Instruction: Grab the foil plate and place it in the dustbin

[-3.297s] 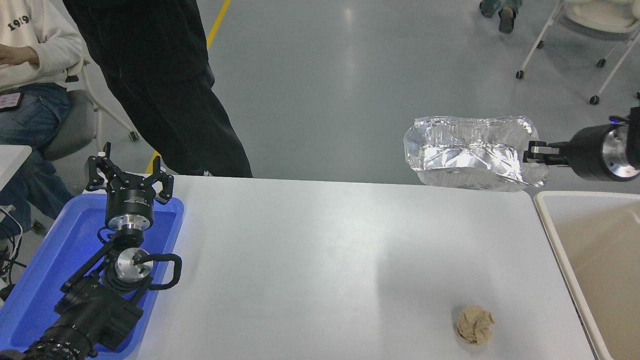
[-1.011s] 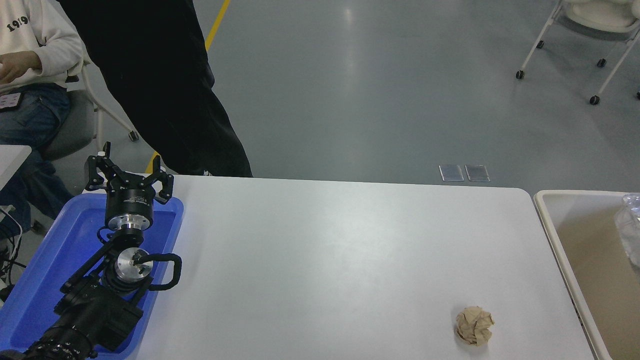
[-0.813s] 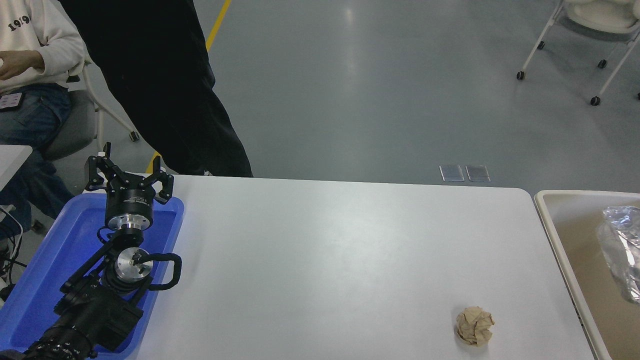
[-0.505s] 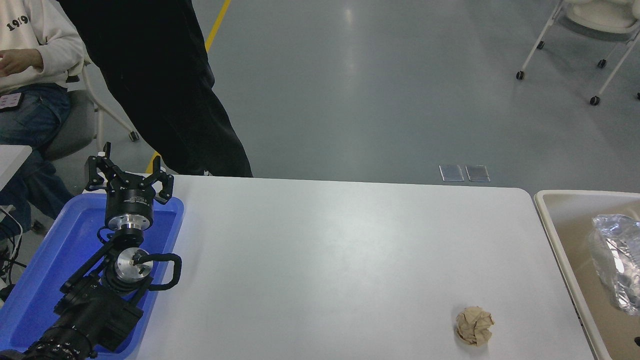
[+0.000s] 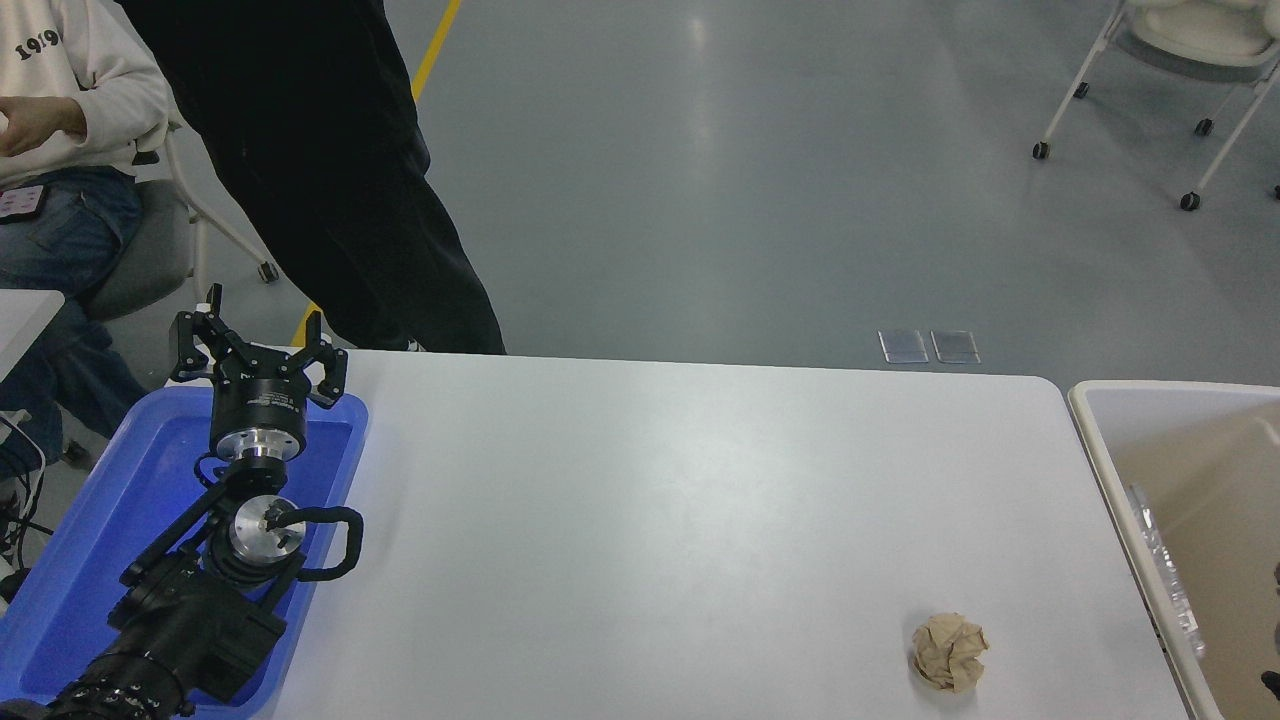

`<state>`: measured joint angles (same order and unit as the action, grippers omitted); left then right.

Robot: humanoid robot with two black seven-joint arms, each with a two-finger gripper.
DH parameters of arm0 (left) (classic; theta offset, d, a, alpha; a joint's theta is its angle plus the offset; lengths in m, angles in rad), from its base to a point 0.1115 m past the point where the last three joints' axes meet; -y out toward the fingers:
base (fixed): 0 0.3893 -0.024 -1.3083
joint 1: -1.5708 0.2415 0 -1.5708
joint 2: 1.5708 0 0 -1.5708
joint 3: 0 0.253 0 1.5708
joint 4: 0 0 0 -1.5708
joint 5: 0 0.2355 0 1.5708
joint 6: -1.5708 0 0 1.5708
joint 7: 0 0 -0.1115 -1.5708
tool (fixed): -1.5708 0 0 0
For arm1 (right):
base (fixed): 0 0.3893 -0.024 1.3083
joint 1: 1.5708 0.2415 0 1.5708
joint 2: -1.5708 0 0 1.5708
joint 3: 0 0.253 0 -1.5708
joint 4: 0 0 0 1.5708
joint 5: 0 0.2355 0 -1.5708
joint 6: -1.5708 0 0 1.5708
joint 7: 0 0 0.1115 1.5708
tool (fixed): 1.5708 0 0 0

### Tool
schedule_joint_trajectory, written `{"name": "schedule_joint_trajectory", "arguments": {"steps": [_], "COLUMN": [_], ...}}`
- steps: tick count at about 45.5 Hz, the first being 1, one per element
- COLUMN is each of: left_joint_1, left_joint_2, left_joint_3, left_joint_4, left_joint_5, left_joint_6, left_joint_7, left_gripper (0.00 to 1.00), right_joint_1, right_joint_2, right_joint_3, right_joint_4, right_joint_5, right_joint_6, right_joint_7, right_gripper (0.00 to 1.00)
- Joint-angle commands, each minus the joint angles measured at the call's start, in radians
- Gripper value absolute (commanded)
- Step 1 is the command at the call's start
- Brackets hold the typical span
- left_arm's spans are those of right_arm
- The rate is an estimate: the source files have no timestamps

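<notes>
The dustbin (image 5: 1093, 425), cream-rimmed with a tan inside, stands off the table's right end. The foil plate (image 5: 1163, 566) lies inside it against the left wall; only a thin, shiny, wrinkled strip of it shows. Small black parts of my right arm (image 5: 1272, 682) show at the right edge over the bin; the gripper itself is too cut off to read. My left gripper (image 5: 257, 343) is parked open and empty over the blue tray at the lower left.
A crumpled brown paper ball (image 5: 948, 652) lies on the white table (image 5: 640, 520) near the front right. The blue tray (image 5: 120, 500) sits at the table's left end. One person stands and another sits at the far left.
The right gripper carried the foil plate from above the table's far right corner to over the bin. The plate then dropped down inside and now lies low against the bin's left wall.
</notes>
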<state>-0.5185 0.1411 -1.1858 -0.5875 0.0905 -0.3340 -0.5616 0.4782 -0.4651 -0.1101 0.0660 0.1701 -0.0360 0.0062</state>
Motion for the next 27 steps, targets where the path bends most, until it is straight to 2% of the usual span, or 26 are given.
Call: {"name": "schedule_joint_trajectory", "arguments": {"steps": [1,11,18,27], "left_joint_1": [0.0,0.0,0.0,0.0], "left_joint_2": [0.0,0.0,0.0,0.0], "left_joint_3": [0.0,0.0,0.0,0.0], "left_joint_4": [0.0,0.0,0.0,0.0], "left_joint_5": [0.0,0.0,0.0,0.0], "left_joint_6": [0.0,0.0,0.0,0.0], "left_joint_7": [0.0,0.0,-0.001,0.0], "left_gripper": [0.99,0.99,0.99,0.99], "right_joint_1": [0.056,0.143,0.243,0.394], "right_joint_2": [-0.023,-0.087,-0.131,-0.25], "right_joint_3": [0.003,-0.016,-0.016,-0.016], "right_joint_4": [-0.003,0.009,0.041,0.214], "right_joint_5": [-0.001,-0.014,-0.102,-0.239], "right_joint_6": [0.036,0.097,0.139,0.145], "right_joint_7": [-0.005,-0.008,-0.009,-0.012], "right_gripper": [1.0,1.0,1.0,1.0]}}
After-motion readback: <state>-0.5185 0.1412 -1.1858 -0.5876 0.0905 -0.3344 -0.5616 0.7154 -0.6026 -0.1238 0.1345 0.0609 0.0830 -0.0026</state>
